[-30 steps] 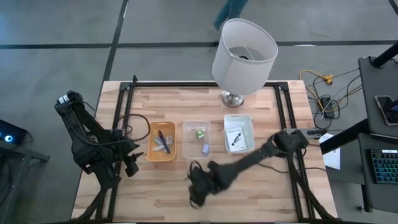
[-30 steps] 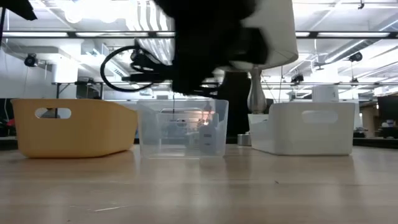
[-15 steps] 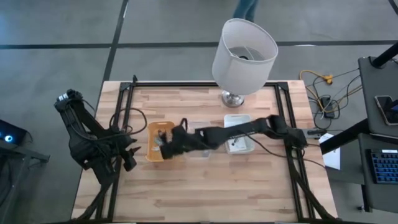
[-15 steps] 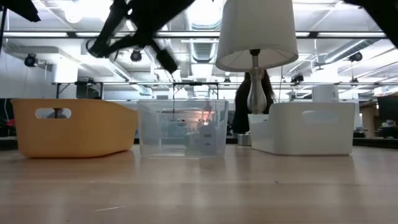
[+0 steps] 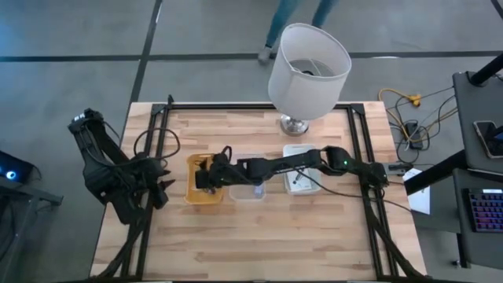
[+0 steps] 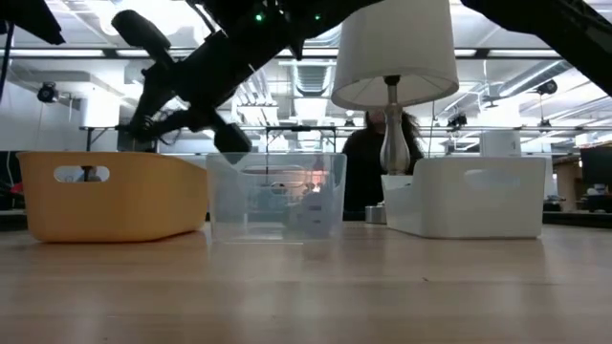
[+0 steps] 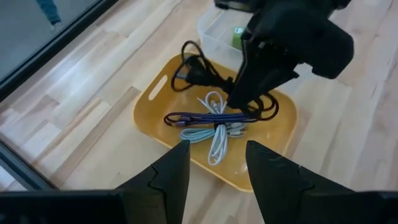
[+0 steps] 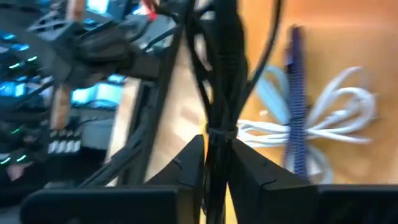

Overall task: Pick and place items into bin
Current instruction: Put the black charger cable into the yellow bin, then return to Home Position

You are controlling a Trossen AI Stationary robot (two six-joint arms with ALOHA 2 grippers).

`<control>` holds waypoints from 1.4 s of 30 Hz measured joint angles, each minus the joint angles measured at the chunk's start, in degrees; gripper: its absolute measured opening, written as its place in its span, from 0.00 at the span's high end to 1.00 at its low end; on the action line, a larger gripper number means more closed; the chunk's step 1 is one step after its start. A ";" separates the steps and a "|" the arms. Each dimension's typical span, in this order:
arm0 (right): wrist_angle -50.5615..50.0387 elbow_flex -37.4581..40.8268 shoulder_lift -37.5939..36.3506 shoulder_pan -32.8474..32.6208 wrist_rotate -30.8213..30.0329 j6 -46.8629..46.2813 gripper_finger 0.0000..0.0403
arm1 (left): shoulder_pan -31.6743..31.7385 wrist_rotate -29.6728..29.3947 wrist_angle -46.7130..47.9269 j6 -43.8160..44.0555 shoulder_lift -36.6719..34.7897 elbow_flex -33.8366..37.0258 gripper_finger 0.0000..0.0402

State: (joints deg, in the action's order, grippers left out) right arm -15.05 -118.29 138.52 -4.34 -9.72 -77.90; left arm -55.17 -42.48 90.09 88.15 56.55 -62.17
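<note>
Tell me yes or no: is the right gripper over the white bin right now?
No, the right gripper is over the orange bin, holding a black cord; the white bin lies behind its arm.

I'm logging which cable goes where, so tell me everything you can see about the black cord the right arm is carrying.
The black cord is thin and glossy, bundled in loose loops with a tie around its middle. The right gripper is shut on it, holding it over the orange bin. Its loops hang into the bin above the purple cord and white cord lying there.
</note>
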 joint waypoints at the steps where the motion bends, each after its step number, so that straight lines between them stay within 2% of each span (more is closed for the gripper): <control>1: -1.47 -0.40 0.06 0.00 -0.89 -0.35 0.87 | -0.01 0.00 -0.02 0.04 -0.64 0.57 0.65; 11: -5.09 -4.33 0.13 -0.34 -2.47 5.61 0.69 | 0.04 -0.43 -0.07 0.00 -4.14 3.54 0.65; 19: -15.08 -9.23 0.15 -0.93 -3.94 8.46 0.60 | 0.04 -2.05 -0.44 0.01 -4.85 3.56 0.65; 26: -29.10 -16.84 -0.01 -4.22 -5.32 16.33 0.57 | 0.04 -4.67 -5.17 -0.34 -4.06 3.18 0.65; 33: -36.18 -15.70 -7.83 -8.27 -8.46 24.38 0.59 | 0.04 -5.96 -10.89 -2.12 -5.07 1.98 0.65; 38: -40.58 -14.76 -13.96 -9.45 -8.17 32.27 0.59 | 0.13 -12.31 -19.87 -10.27 -10.34 2.66 0.65; 42: -37.93 -11.18 -19.11 -11.21 -5.86 37.05 0.59 | 1.25 -15.10 -37.49 -25.27 -15.99 6.85 0.65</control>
State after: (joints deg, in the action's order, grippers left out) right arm -52.98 -129.47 119.41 -15.55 -15.58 -40.84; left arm -53.92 -57.58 52.60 62.88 40.56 -55.32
